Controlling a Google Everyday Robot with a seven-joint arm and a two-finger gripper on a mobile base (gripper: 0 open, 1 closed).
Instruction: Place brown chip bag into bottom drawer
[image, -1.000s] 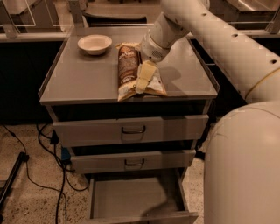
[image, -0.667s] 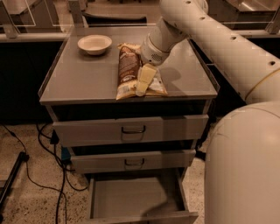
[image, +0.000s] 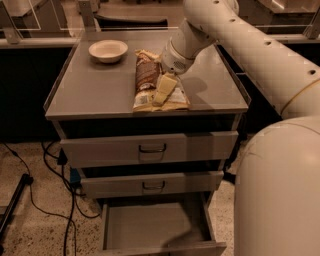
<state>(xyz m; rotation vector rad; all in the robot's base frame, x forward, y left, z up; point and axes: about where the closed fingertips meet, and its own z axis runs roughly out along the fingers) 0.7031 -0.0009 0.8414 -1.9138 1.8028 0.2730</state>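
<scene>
pincer (image: 164, 90) sits low over the near half of the brown chip bag (image: 146, 75); can't tell whether it's spread or pinching the bag. Bag lies flat on the desk (image: 90, 95), lengthwise front to back, near end at the front edge. Cream bowl (image: 108, 50) apart from it, back-left. Bottom drawer (image: 150, 227) is pulled out, grey inside showing. Two upper drawers (image: 150, 148) closed

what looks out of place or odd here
Nothing is spilled or broken. The brown chip bag lies flat near the front edge of the cabinet top, and the gripper is at its near end. The bottom drawer stands open; the upper drawers are shut. The bowl sits upright.
</scene>
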